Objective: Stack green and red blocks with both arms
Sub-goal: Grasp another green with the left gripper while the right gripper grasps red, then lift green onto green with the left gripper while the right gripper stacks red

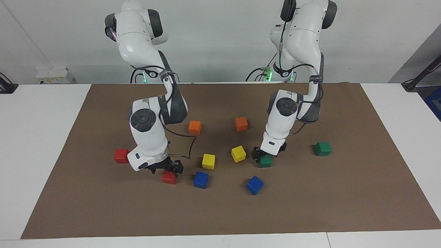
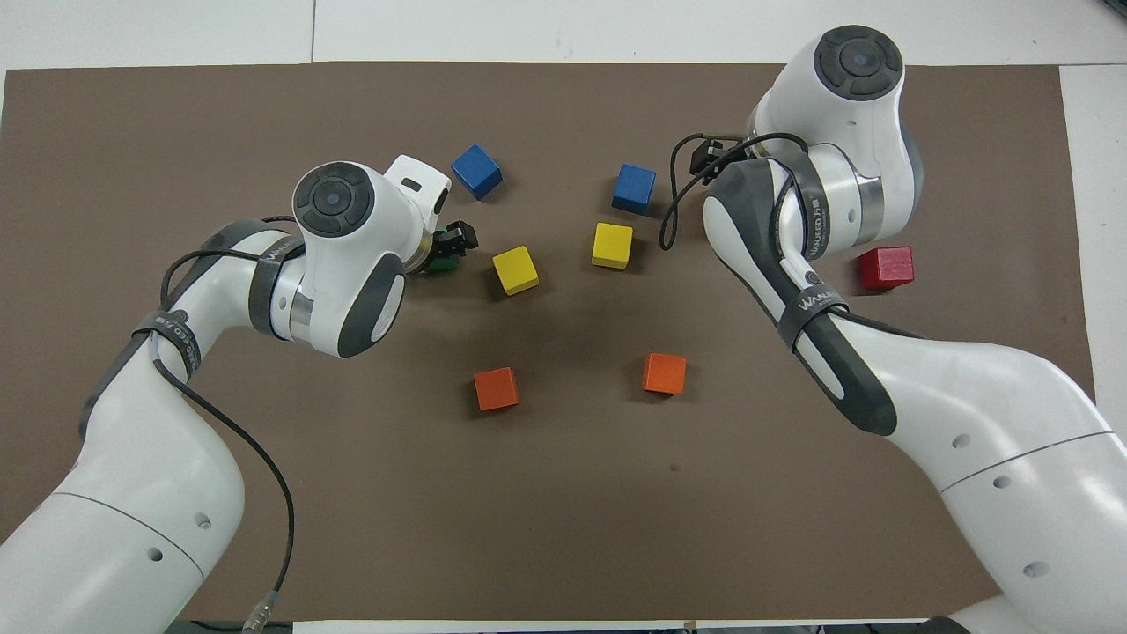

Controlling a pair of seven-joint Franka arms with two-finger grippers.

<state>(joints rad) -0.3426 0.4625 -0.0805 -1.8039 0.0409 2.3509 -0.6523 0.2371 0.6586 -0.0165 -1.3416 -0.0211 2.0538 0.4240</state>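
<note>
Two grippers are near their targets: the right gripper (image 1: 165,169) still well above a red block (image 1: 168,178), the left gripper (image 1: 267,155) low on a green block (image 1: 265,162). Neither has closed. The spare red block (image 1: 121,155) lies toward the right arm's end and the spare green block (image 1: 322,148) toward the left arm's. An off-centre pinch could twist a block or nudge the near blue block (image 1: 201,179). The arm strap (image 2: 814,295) lettering seems to begin "WAN".

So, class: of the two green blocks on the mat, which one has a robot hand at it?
The green block beside the yellow blocks, under the left hand. The other green block, toward the left arm's end of the table, stands alone.
</note>
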